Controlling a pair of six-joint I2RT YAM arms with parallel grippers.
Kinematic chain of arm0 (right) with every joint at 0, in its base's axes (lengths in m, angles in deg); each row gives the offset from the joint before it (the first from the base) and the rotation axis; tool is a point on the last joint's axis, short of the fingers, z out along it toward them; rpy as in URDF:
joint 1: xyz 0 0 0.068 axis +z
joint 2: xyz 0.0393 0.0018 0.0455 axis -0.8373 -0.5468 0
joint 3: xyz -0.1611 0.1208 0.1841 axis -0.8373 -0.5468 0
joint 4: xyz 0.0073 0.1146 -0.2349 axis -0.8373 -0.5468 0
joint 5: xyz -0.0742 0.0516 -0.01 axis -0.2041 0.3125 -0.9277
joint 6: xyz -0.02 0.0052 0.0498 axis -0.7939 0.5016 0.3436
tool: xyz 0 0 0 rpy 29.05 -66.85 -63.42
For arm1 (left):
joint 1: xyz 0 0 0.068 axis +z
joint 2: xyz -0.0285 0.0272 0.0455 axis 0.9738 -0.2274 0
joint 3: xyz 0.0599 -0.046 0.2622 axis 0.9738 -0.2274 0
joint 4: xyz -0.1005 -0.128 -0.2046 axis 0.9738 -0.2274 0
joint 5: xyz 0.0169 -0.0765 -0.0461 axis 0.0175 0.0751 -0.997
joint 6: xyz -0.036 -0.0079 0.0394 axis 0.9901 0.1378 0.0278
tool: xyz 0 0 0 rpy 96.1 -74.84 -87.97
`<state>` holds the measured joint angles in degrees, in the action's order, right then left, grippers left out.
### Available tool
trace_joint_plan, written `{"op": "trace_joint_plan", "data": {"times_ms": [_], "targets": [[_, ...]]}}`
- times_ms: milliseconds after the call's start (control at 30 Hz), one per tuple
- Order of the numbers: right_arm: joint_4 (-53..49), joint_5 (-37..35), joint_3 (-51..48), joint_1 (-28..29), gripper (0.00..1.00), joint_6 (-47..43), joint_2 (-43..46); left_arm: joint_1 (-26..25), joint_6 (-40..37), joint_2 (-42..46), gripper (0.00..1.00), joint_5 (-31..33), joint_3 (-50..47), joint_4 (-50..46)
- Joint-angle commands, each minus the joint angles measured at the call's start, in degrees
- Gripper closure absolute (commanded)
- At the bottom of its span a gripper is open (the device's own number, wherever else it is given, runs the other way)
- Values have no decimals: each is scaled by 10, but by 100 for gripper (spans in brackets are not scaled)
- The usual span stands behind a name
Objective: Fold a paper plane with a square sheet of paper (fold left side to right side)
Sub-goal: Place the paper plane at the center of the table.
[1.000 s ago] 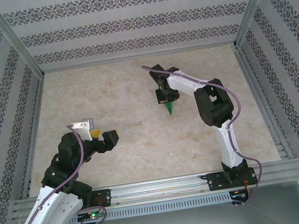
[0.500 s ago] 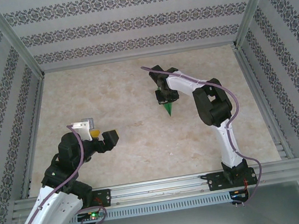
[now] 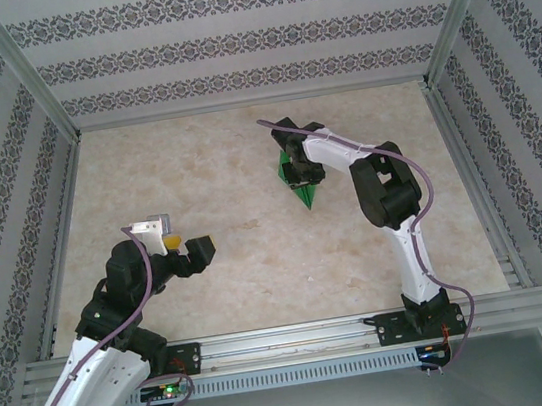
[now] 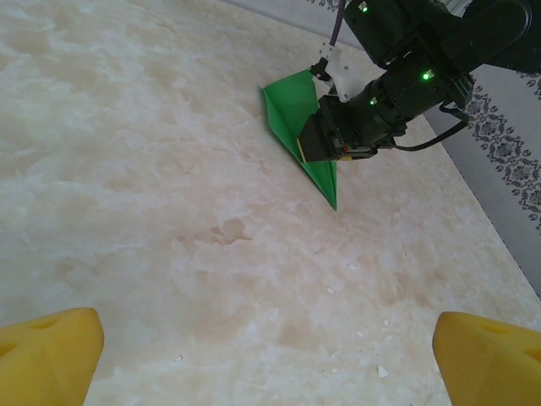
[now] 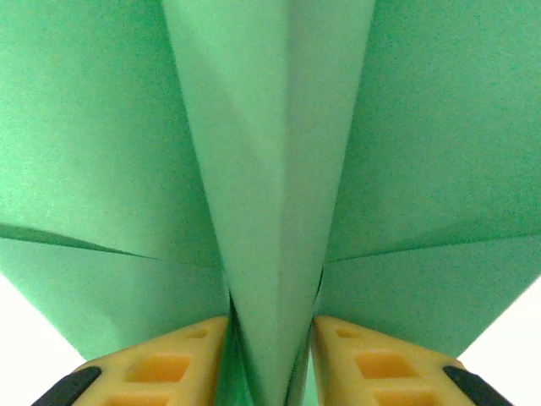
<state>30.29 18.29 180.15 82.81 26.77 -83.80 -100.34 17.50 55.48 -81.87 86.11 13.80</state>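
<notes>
The bright-green paper plane [image 3: 288, 169] lies on the marble table, right of centre at the back, its pointed nose [image 4: 332, 196] aimed toward the near edge. My right gripper [image 3: 300, 176] comes down over it. In the right wrist view the yellow fingers [image 5: 169, 365] stand a little apart on either side of the plane's centre keel [image 5: 270, 211], which has spread between them, and the wings fan out to both sides. My left gripper [image 3: 189, 249] hovers well above the table at the near left, wide open and empty, with its yellow fingertips [image 4: 46, 351] at the bottom corners of the left wrist view.
The marble tabletop [image 3: 209, 191] is bounded by aluminium rails and patterned walls [image 3: 228, 42]. The right arm's elbow [image 3: 386, 192] rises between the plane and the right rail. Small white specks [image 4: 382, 370] dot the table near my left gripper.
The right gripper's jaws have parted and the plane has sprung open, with a wing now spread to the left of the gripper. The left arm has not moved.
</notes>
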Motion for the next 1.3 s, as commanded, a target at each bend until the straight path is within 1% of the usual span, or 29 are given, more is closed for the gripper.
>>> {"op": "trace_joint_plan", "data": {"times_ms": [0, 133, 267, 433, 800, 1267], "targets": [[11, 2, -27, -8, 65, 15, 0, 9, -3, 4, 0, 17, -3, 6], [28, 11, -45, -11, 62, 29, 15, 9, 10, -1, 0, 46, 3, -16], [37, 12, -59, -12, 59, 37, 24, 11, 18, -7, 0, 50, 7, -22], [58, 19, -85, -17, 58, 56, 35, 12, 37, -14, 0, 58, 9, -24], [57, 16, -90, -15, 60, 36, 52, 14, 41, -23, 0, 63, 10, -24], [55, 11, -88, -11, 60, 31, 67, 17, 42, -24, 0, 63, 7, -21]]}}
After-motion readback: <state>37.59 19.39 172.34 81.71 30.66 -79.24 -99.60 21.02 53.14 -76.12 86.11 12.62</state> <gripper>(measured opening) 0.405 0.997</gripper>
